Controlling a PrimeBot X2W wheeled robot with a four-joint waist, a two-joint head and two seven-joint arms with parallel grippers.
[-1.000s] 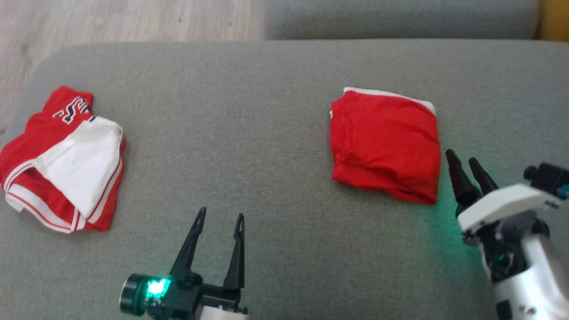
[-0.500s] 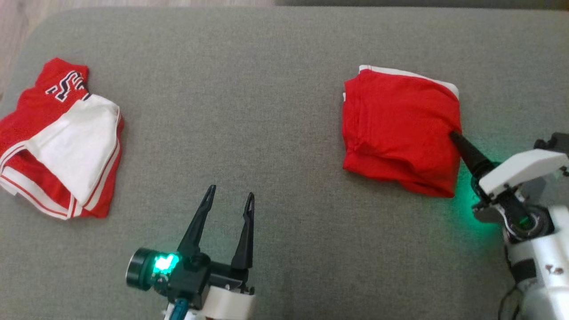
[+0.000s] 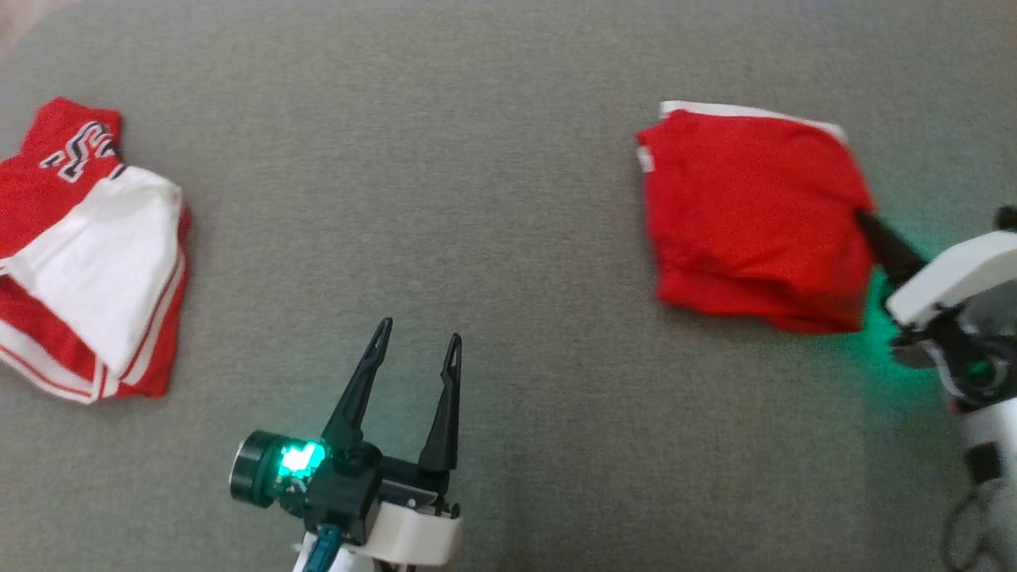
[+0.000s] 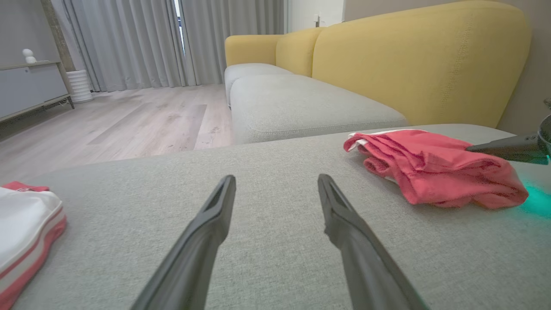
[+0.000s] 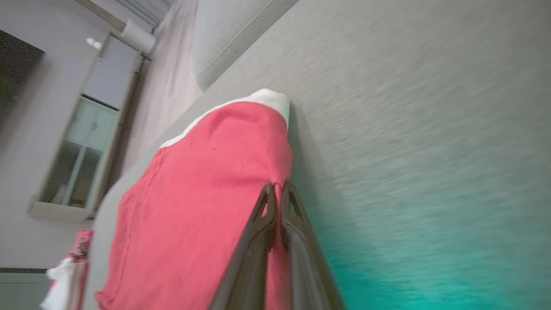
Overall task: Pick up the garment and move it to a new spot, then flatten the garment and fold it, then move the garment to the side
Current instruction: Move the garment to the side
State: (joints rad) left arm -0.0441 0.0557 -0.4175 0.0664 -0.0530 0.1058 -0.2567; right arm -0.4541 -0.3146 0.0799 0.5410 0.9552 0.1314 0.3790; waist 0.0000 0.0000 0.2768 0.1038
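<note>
1. Fingers (image 5: pixel 257 228) of the right gripper (image 5: pixel 277 187) are pinched together on the right edge of the red garment (image 3: pixel 755 214); the left gripper (image 3: pixel 419 330) hangs spread and empty at lower centre.
2. That garment lies at the upper right of the grey cushion (image 3: pixel 477 159); it looks already folded square, so flattening and folding seem done.
3. Likely left: carrying it aside; a red-and-white garment (image 3: pixel 95 262) sits far left.

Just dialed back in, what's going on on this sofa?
The right pincer is shut on the right edge of the folded red cloth garment, which rests on the grey fabric sofa cushion. The left pincer hangs open above bare cushion, holding nothing. A second red-and-white garment lies apart at the cushion's left end.
</note>
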